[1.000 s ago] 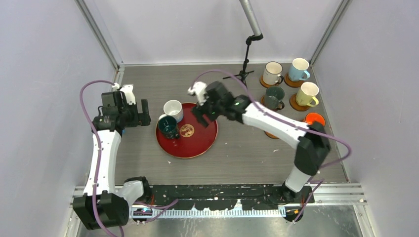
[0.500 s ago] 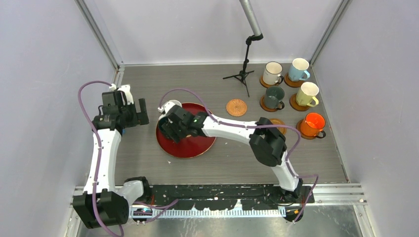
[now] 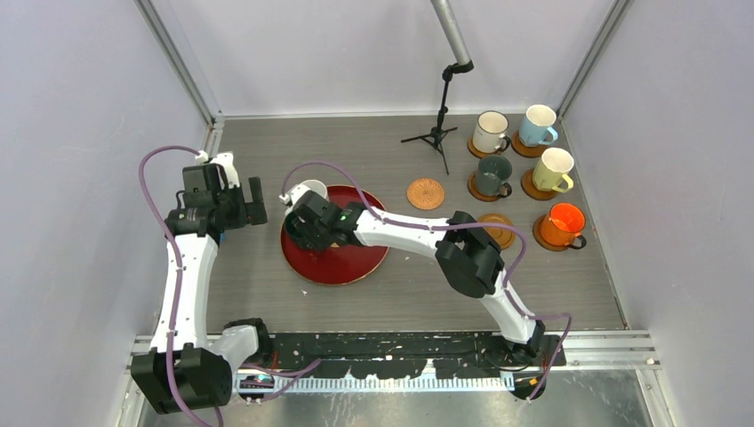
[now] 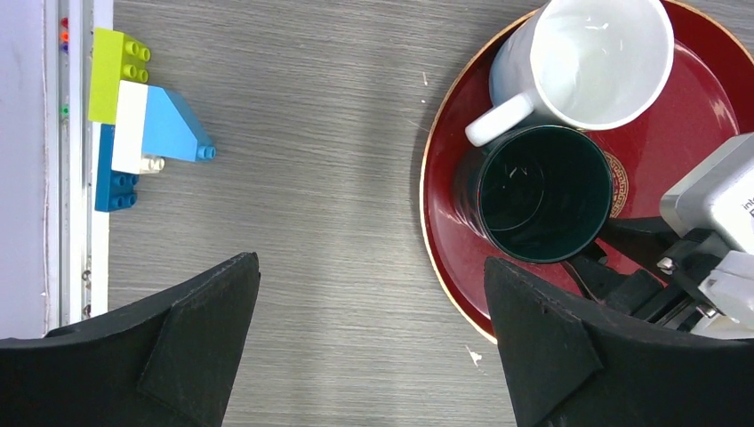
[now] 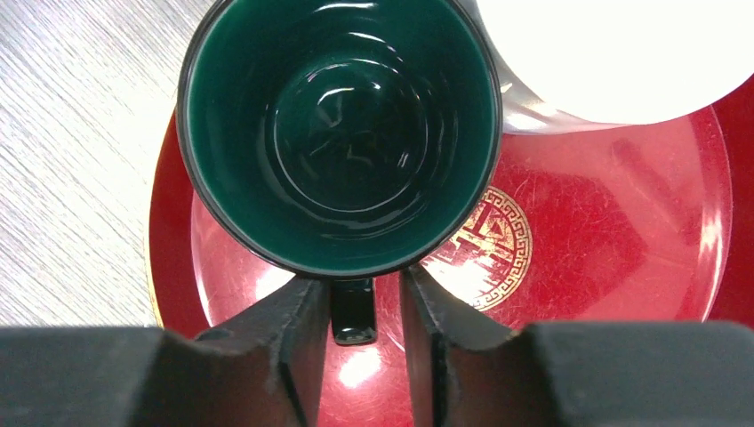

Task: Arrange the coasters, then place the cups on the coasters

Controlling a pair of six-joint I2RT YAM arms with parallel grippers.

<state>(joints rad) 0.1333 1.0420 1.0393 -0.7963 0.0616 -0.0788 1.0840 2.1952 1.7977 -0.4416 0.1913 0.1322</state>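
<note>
Teal cup (image 5: 338, 133) handle inside right tool (image 5: 360, 292), part-open, unclamped; risk: off-centre pinch twisting it into white cup (image 5: 613, 53) just beyond.

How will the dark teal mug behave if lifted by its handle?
Its glossy glaze suggests a slippery handle, so the dark teal mug may tilt in a handle-only pinch. Rigid, empty ceramic, probably fairly heavy. The white mug crowds it and may get nudged.
</note>
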